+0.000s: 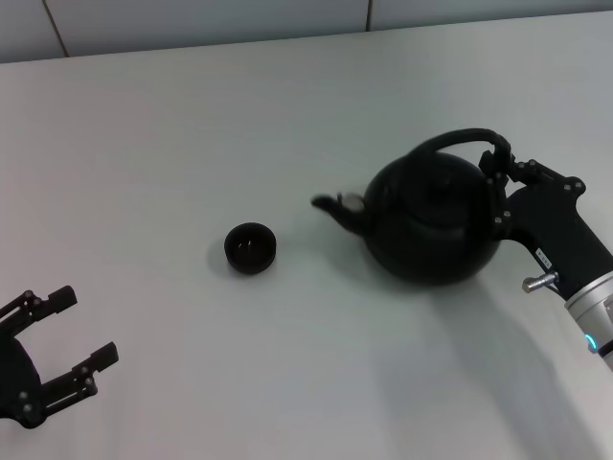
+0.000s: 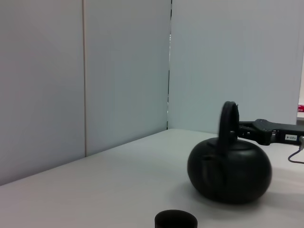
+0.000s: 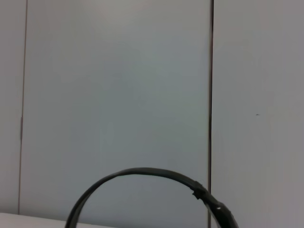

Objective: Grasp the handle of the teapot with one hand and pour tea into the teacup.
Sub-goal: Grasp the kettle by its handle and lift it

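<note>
Teacup [image 1: 250,247] sits apart from teapot [image 1: 431,218]; right claw [image 1: 499,169] grips handle [image 1: 458,141]; left claw [image 1: 65,339] wide.

A plain white counter [image 1: 192,144] fills nearly all of the head view, matte and evenly lit, with soft shadows falling toward the near edge. Along its far edge runs a pale wall [image 1: 211,19] of flat panels, split by 2 thin dark seams. In the left wrist view the wall panels [image 2: 42,85] stand grey-white and meet at a corner marked by a dark vertical gap [image 2: 169,66]. The right wrist view shows more of the same panelling [image 3: 118,85], crossed by a narrow vertical joint [image 3: 210,95].
</note>
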Controlling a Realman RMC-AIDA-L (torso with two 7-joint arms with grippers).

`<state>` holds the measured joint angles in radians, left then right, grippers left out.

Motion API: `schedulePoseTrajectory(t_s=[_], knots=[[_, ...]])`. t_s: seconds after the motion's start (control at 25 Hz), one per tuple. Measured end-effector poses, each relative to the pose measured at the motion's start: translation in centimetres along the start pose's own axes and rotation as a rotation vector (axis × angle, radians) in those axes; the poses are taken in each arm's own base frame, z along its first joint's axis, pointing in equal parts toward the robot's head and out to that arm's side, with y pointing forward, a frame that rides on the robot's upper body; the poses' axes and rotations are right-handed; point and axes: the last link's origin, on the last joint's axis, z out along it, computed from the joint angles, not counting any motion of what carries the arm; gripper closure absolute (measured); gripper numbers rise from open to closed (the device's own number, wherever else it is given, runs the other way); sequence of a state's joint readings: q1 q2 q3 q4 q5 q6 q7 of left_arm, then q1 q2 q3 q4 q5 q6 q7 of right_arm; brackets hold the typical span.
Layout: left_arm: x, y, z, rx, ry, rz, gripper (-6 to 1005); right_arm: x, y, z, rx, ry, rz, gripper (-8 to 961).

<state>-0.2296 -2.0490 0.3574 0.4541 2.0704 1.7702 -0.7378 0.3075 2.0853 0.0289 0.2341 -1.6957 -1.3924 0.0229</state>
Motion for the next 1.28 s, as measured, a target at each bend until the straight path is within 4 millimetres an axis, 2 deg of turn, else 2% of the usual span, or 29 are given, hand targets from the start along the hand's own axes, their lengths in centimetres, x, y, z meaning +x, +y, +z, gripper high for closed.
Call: schedulePoseTrajectory(t_s=[0.32, 0.4, 0.52, 0.56, 0.64, 0.76, 0.96, 1.28], knots=[[0.0, 0.1, 0.2, -0.001, 0.004, 0.000, 198, -0.3, -0.2, 0.3, 0.013, -0.017, 0.000, 864], [0.0, 0.1, 0.2, 0.000, 0.004, -0.001, 198, -0.7, -0.6, 0.7, 0.022, -0.040, -0.004, 864], [-0.1, 0.2, 0.2, 0.003, 0.002, -0.004, 198, -1.5, -1.3, 2.0, 0.012, -0.071, -0.020, 864], [-0.1, 0.2, 0.2, 0.003, 0.002, -0.005, 198, -1.9, -1.7, 3.4, -0.016, -0.072, -0.024, 865], [-0.1, 0.1, 0.3, 0.003, 0.001, -0.004, 198, -2.2, -1.9, 4.1, -0.028, -0.073, -0.020, 865], [0.0, 0.1, 0.4, 0.002, 0.002, -0.002, 198, -3.2, -2.8, 7.0, -0.090, -0.060, 0.013, 865], [0.0, 0.0, 0.6, -0.002, 0.005, 0.001, 198, -3.9, -3.1, 8.9, -0.125, -0.047, 0.036, 865], [0.1, 0.0, 0.9, -0.005, 0.010, 0.000, 198, -4.1, -2.7, 9.7, -0.163, -0.037, 0.021, 864]])
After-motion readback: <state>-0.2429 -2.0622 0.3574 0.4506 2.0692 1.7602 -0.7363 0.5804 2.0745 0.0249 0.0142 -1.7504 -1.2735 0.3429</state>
